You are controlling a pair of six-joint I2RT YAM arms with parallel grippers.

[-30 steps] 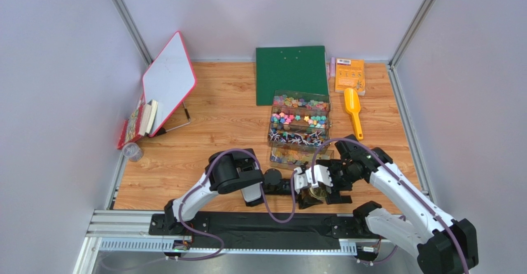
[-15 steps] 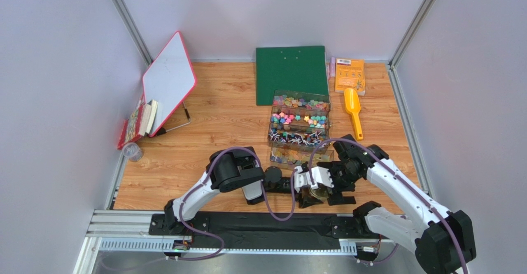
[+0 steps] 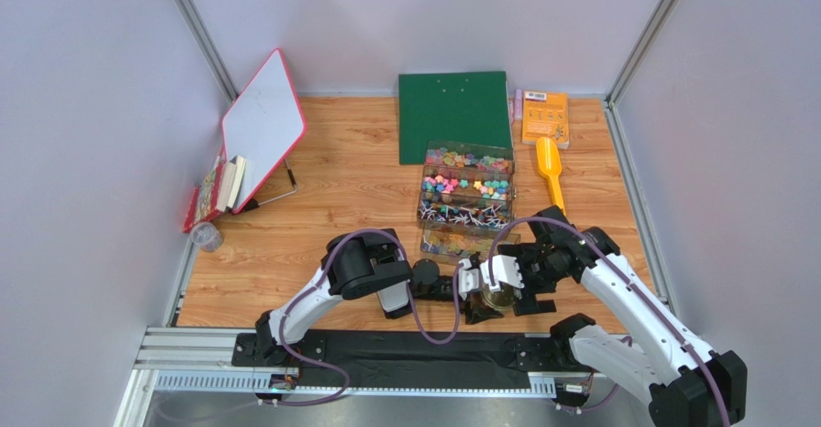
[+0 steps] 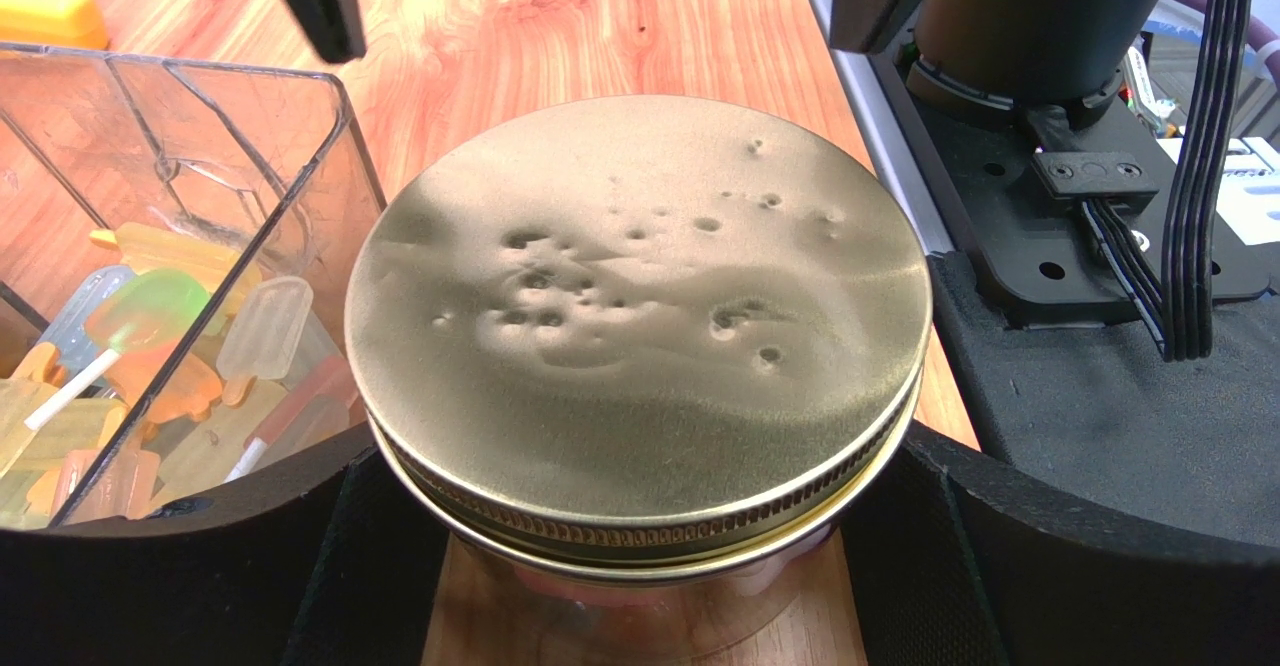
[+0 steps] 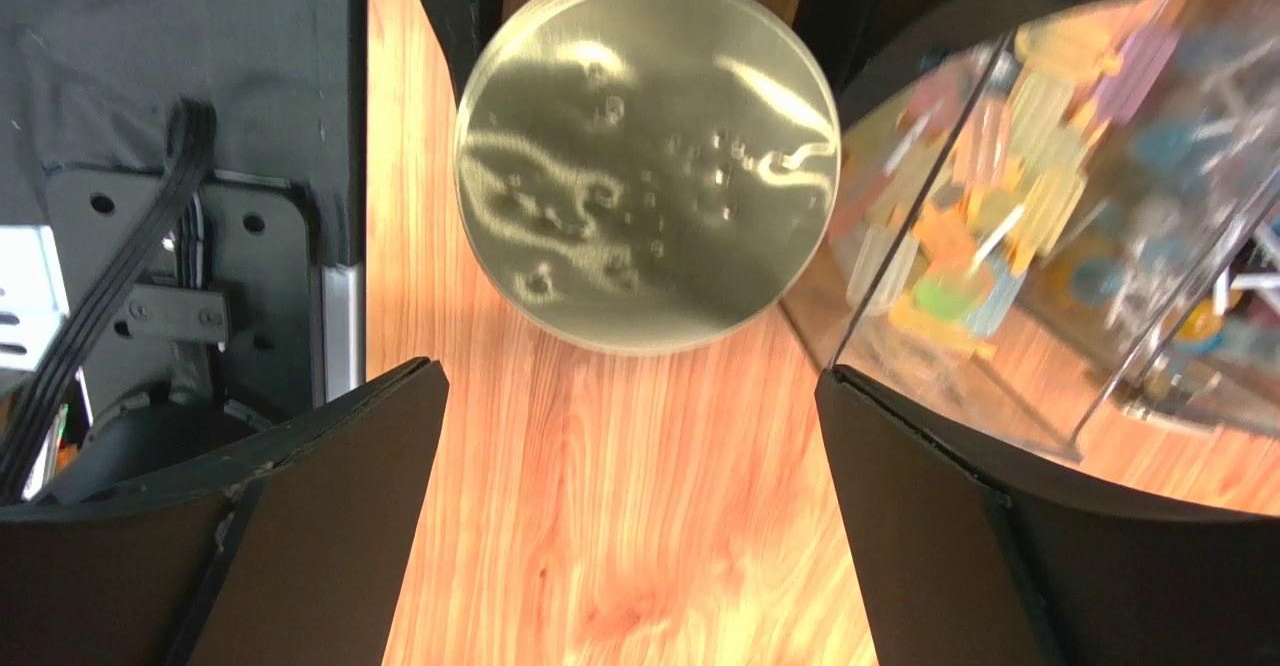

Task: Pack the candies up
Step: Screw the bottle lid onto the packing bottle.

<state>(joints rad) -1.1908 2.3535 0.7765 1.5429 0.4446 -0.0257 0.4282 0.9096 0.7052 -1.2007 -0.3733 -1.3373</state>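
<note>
Hugging a glass jar (image 4: 631, 614) capped with a dented gold metal lid (image 4: 639, 299), the left gripper (image 4: 639, 456) has its black fingers (image 4: 181, 576) pressed against both sides of the glass. The jar stands upright on the wooden table (image 3: 328, 196), right at the near edge. Over it hangs the right gripper (image 5: 628, 381), jaws spread wide and gripping nothing. And the candies (image 3: 464, 185): tiny pink, yellow, green, blue and orange sweets, all sitting in the clear plastic compartment box (image 4: 226, 111) mid-table, whose near end is just beside the jar. A yellow plastic scoop (image 3: 549, 172) lies right of the box's far end.
</note>
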